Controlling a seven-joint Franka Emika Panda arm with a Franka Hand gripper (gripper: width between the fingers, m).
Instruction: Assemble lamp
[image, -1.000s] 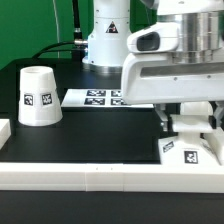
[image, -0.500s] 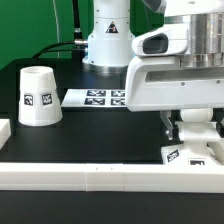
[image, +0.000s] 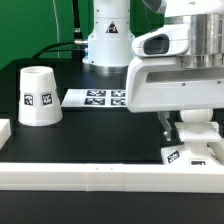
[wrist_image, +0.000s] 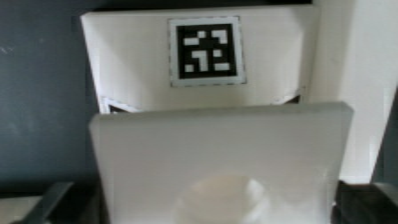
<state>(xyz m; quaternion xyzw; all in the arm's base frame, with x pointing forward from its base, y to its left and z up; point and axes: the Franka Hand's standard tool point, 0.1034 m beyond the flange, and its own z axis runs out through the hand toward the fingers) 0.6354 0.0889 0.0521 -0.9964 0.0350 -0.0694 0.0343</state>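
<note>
One small change shows against a second ago: the gripper (image: 193, 142) and the base (image: 186, 157) under it sit a little nearer the white rail (image: 90, 176) at the near edge of the table (image: 100, 135). Against half a second ago the fingers have opened a little. The gripper comes straight down on the base at the exterior view's right, with its fingers spread wide to either side and letting go of the base, which rests on the table just behind the rail. In the wrist view the base (wrist_image: 205, 115) fills the space between the fingers, its tagged end farthest from the camera. A faint round bulge shows low on its near face, and I cannot tell what it is. The shade (image: 40, 95) stands mouth down, well apart at the far left, beside the marker board (image: 100, 97).
</note>
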